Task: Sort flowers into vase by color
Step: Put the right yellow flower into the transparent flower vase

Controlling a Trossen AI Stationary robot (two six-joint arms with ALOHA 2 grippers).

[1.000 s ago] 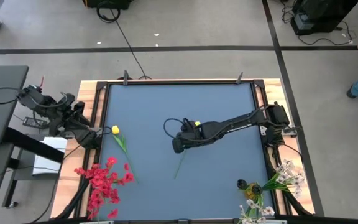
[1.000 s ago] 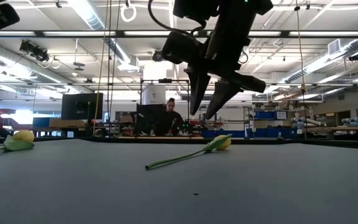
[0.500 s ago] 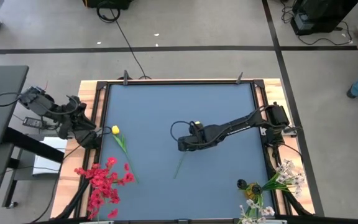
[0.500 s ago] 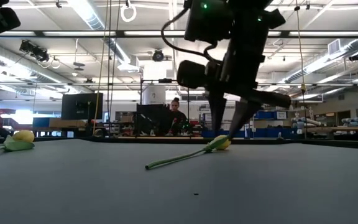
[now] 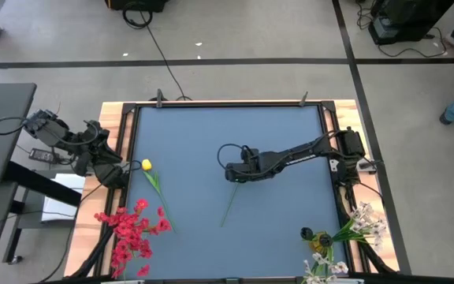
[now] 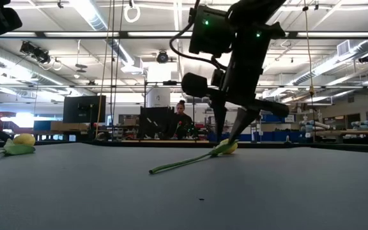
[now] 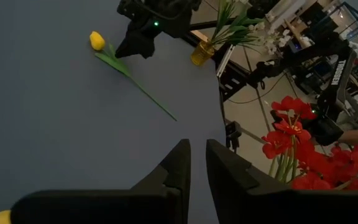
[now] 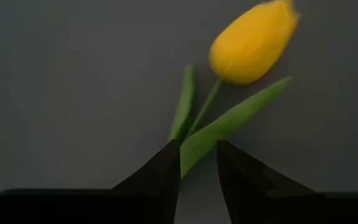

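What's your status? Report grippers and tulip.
Right gripper down at the centre tulip, fingers open astride its stem below the bloom, not closed. Left gripper empty at left edge of table, fingers narrowly apart. Nothing in the way.

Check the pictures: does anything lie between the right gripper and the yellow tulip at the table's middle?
Nothing visible does. The right gripper is right over the yellow tulip, its fingers straddling the stem and leaf just below the bloom, with only bare table around.
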